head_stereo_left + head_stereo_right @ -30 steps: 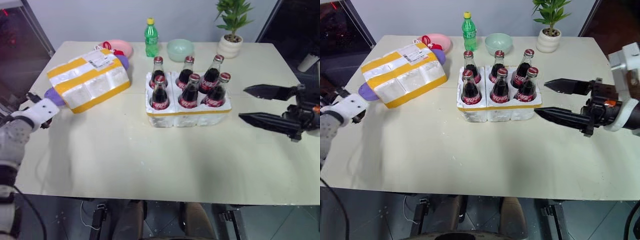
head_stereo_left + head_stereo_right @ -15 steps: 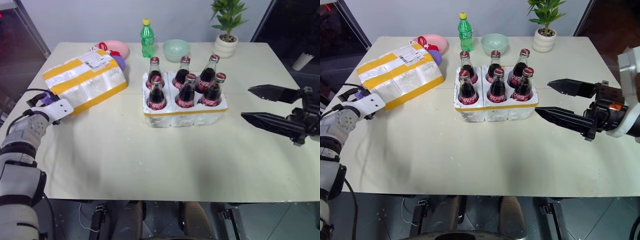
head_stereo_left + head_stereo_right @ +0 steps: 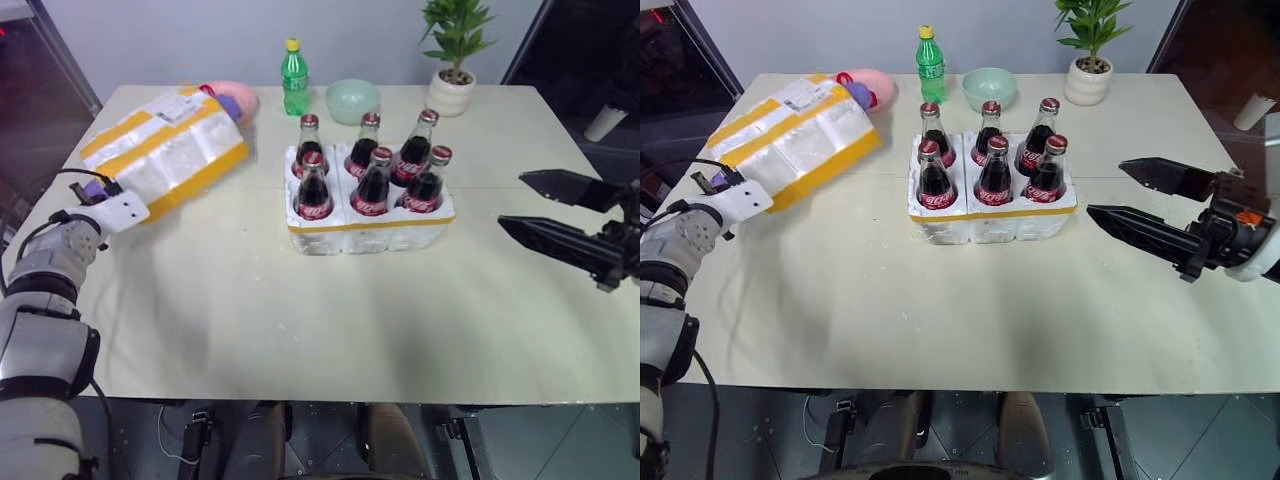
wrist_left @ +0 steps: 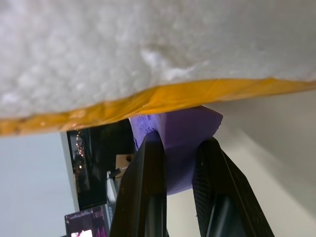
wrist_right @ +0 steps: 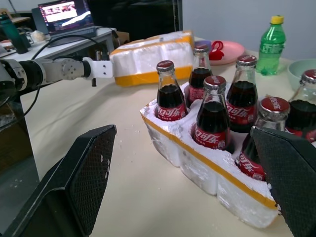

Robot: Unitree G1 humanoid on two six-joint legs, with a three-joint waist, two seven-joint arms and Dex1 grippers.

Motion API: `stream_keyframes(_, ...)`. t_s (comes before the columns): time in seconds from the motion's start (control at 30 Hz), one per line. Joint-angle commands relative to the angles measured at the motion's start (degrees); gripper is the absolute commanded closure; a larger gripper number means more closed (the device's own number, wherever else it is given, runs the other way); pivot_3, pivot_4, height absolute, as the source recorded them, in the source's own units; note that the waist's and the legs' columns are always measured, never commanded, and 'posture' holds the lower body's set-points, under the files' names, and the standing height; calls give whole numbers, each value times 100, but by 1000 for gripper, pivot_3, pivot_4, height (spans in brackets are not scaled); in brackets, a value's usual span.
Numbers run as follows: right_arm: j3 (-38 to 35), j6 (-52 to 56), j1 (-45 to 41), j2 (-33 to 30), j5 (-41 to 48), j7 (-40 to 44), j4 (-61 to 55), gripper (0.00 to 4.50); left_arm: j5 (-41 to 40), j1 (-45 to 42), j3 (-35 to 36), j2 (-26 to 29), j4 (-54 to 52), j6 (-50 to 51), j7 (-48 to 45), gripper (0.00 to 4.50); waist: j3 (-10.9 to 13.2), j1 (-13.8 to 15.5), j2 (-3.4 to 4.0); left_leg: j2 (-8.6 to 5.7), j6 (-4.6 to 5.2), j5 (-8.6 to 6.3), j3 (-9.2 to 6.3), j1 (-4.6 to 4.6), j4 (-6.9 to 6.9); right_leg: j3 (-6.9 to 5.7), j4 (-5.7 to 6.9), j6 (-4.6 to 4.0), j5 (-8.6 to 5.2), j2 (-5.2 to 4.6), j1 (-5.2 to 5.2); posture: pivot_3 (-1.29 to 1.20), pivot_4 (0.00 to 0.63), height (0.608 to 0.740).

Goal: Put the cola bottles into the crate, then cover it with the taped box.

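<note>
Head view — cream table [image 3: 300, 300], grey wall [image 3: 180, 40] behind.

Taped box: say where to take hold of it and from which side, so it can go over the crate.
Probably the taped box at its near left end, approached level from the robot's left: the purple tab under the yellow-taped edge is thin enough for fingers, while the box body looks too broad. The left gripper is shut on that tab; the right gripper is open.
</note>
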Motion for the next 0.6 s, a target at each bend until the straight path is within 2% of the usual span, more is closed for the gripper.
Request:
stream_keyframes(0.03,-289,-123,98,-104,36,56,-102,0,-133,-275,136,138,-107,-133,-28,4289,0,8,-1,0,0,0,0,0,1,0,0,0,0,0,0,0,150,739)
stream_keyframes(0.13,-282,-143,161,-140,-16,101,-23,0,-297,-461,281,265,-395,-390,-190,4289,3,11,-8,0,0,0,-1,-3,3,0,-1,1,0,0,0,0,150,739)
stream_keyframes(0.27,-200,-197,257,-162,-257,148,69,0,-763,-607,651,430,-1311,-655,-870,4289,4,5,-19,0,0,0,-2,-8,3,-1,-2,1,1,0,-3,0,150,739)
stream_keyframes(0.43,-160,-213,544,-167,-505,352,93,0,-1507,-371,1148,536,-3472,58,-2162,4289,4,-7,-21,0,0,0,-3,-12,1,-1,-2,1,1,0,-5,0,150,739)
stream_keyframes(0.6,90,-479,563,-98,-924,398,130,0,-1825,-59,1169,687,-5945,1324,-3580,4289,4,-43,-20,0,0,0,-2,-8,2,1,1,1,1,1,-4,0,150,739)
